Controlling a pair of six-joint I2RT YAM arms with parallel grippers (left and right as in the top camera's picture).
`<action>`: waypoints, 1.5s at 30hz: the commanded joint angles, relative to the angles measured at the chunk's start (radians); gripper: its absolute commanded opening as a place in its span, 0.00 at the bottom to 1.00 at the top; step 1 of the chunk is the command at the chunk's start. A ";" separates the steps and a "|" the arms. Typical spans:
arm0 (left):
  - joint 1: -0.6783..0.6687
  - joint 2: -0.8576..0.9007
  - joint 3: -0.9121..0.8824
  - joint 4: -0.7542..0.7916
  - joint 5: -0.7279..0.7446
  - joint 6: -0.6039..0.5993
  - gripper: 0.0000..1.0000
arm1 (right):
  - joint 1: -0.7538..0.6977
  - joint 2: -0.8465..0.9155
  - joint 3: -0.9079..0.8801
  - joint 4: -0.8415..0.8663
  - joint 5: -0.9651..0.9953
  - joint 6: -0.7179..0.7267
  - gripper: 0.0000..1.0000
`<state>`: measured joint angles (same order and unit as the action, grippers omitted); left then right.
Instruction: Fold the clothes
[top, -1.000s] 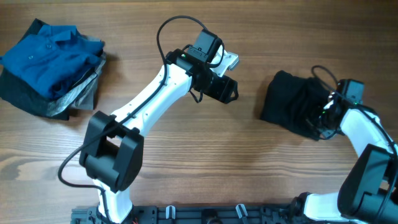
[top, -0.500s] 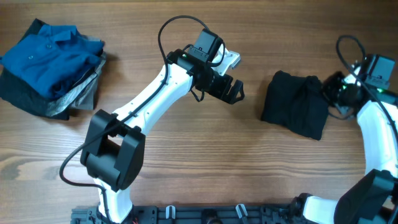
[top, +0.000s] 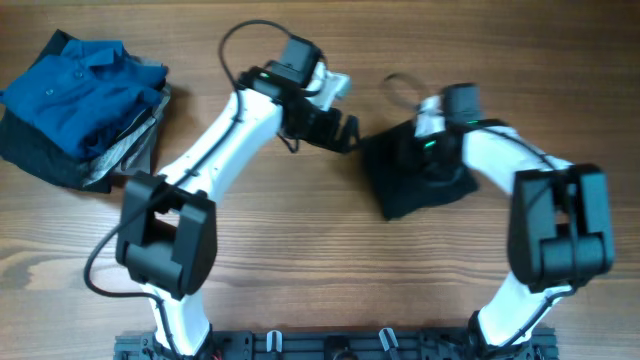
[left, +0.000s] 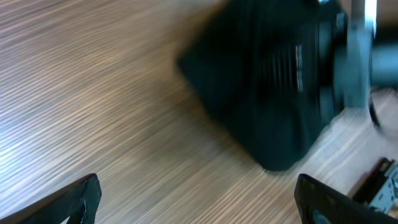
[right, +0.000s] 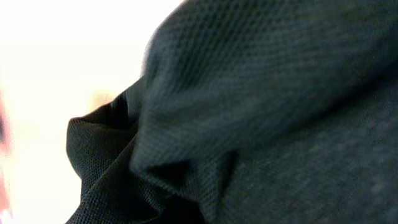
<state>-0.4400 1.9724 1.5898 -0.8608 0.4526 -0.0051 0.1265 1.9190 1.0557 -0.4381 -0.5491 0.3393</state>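
A black T-shirt, bunched into a rough folded bundle, lies on the wooden worktop near its centre. Half a second ago it lay well over to the right. It has since slid leftward and turned, so one corner now points toward the left jaws.

The right arm has swept in with it, and the right jaws sit at the bundle's upper edge. The right wrist view is mostly filled with the black T-shirt. The right jaws seem pressed into the cloth, but whether they pinch it cannot be told.

The left arm has drawn back a little, up and to the left. Its jaws stand wide apart over bare wood, holding nothing, with the T-shirt just ahead of them and not touching.

Well behind the left jaws, at the far left corner, a blue shirt lies atop grey folded garments.
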 joint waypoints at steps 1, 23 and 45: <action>0.084 0.009 -0.010 -0.021 0.008 0.002 1.00 | 0.122 -0.009 -0.022 -0.076 -0.055 -0.089 0.09; -0.066 0.009 -0.285 -0.023 0.269 -0.003 0.65 | -0.063 -0.005 -0.125 0.033 0.173 0.270 0.04; -0.047 0.145 -0.310 0.328 -0.265 -0.448 0.06 | -0.062 -0.116 -0.121 -0.193 0.129 0.335 0.05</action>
<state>-0.5079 2.0220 1.2861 -0.5373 0.3855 -0.4110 0.0578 1.8385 0.9878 -0.5171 -0.5270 0.7128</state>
